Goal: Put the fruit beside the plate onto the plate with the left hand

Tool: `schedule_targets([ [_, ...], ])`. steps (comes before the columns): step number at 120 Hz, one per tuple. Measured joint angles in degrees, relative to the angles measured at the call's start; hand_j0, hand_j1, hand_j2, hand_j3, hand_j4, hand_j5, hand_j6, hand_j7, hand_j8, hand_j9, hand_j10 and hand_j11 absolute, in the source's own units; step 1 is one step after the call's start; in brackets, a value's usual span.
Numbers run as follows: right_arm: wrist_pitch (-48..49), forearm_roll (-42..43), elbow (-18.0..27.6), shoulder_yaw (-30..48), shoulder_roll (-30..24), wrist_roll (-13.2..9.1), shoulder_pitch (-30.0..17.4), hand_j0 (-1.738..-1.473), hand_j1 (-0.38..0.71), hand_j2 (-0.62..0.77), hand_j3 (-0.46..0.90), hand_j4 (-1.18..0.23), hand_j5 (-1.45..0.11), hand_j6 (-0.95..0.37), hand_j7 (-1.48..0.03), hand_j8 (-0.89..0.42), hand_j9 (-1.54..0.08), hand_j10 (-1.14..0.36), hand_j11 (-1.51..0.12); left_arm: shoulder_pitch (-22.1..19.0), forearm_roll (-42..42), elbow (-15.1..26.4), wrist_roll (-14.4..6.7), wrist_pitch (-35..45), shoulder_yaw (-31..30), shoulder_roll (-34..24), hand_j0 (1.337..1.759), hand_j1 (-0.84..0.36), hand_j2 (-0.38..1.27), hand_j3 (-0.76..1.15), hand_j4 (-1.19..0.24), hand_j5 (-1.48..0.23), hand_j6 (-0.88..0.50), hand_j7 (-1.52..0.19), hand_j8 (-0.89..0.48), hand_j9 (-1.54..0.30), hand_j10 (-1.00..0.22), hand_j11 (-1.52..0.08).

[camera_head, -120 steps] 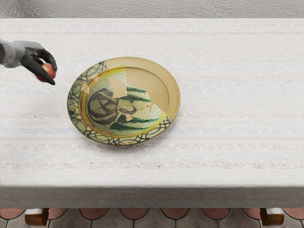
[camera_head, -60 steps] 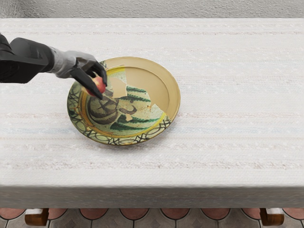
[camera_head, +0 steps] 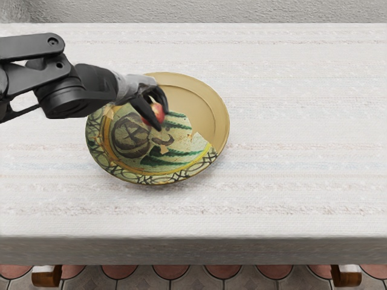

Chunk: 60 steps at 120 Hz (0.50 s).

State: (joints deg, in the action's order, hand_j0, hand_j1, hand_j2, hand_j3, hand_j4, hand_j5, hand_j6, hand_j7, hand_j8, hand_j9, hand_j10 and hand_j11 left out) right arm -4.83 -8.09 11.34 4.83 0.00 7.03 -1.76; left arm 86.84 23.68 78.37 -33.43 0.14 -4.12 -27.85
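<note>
My left arm came in from the left edge, its bulky forearm crossing the plate's left rim. The left hand (camera_head: 145,98) hung over the upper-left part of the dish, dark fingers (camera_head: 147,112) curled down and gripping the fruit (camera_head: 159,111), a small red piece only partly visible between them. The fruit was over the plate (camera_head: 208,106), inside its rim and near the middle. I could not tell from this angle whether it was resting on the surface or held just above it.

I judged this to be the placing step: the carry was done and the release was not yet made. The next move, as I read it, called for lowering the hand until the fruit met the dish. Then the fingers should open gently so that a round fruit would not roll towards the rim, and the hand should lift straight up and clear.

The plate carried painted decoration: a dark round motif, green bands, a lattice border and a plain golden section on the right. I could read no lettering, brand or label on it, on the fruit or on the pale worktop (camera_head: 290,157) to the right. The right arm was out of view.
</note>
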Motion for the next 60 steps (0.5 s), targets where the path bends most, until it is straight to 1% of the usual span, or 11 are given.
schedule_targets([
  [12,0.0,0.0,0.0,0.0,0.0,0.0,0.0,-1.658,-0.31,-0.01,0.0,-0.04,-0.05,-0.04,-0.05,-0.04,-0.05,-0.04,-0.05,-0.12,0.62,-0.21,-0.34,1.96,-0.69,0.99,1.645,-0.37,0.26,0.0,-0.77,-0.98,-0.46,-0.98,-0.36,-1.02,-0.58,-1.07],
  [22,-0.01,0.0,0.0,0.0,0.0,0.01,0.0,-1.658,-0.31,-0.01,0.0,-0.03,-0.05,-0.04,-0.05,-0.04,-0.05,-0.03,-0.05,-0.09,0.72,-0.27,-0.83,2.72,-0.94,1.21,1.649,-0.32,0.21,0.0,-0.7,-0.89,-0.51,-0.89,-0.42,-0.91,-0.62,-0.95],
  [27,0.0,0.0,0.0,-0.01,0.0,0.0,0.0,-1.658,-0.31,-0.01,0.0,-0.03,-0.05,-0.04,-0.05,-0.03,-0.05,-0.03,-0.05,-0.02,0.75,-0.29,-1.06,2.94,-1.01,1.26,1.651,-0.3,0.19,0.0,-0.66,-0.83,-0.52,-0.83,-0.43,-0.85,-0.63,-0.89],
  [45,-0.02,0.0,0.0,-0.07,0.0,0.04,0.0,-1.658,-0.31,-0.01,0.0,-0.03,-0.05,-0.04,-0.05,-0.03,-0.05,-0.03,-0.05,0.09,0.56,-0.13,-1.45,4.79,-1.07,1.74,1.655,-0.14,0.12,0.0,-0.47,-0.6,-0.4,-0.6,-0.36,-0.61,-0.46,-0.62],
  [60,-0.01,0.0,0.0,-0.08,0.0,0.07,0.0,-1.658,-0.31,-0.01,0.0,-0.04,-0.05,-0.04,-0.05,-0.04,-0.05,-0.03,-0.05,0.09,0.35,-0.08,-1.53,5.33,-1.02,1.74,1.656,-0.06,0.09,0.0,-0.37,-0.47,-0.33,-0.47,-0.31,-0.48,-0.36,-0.49],
])
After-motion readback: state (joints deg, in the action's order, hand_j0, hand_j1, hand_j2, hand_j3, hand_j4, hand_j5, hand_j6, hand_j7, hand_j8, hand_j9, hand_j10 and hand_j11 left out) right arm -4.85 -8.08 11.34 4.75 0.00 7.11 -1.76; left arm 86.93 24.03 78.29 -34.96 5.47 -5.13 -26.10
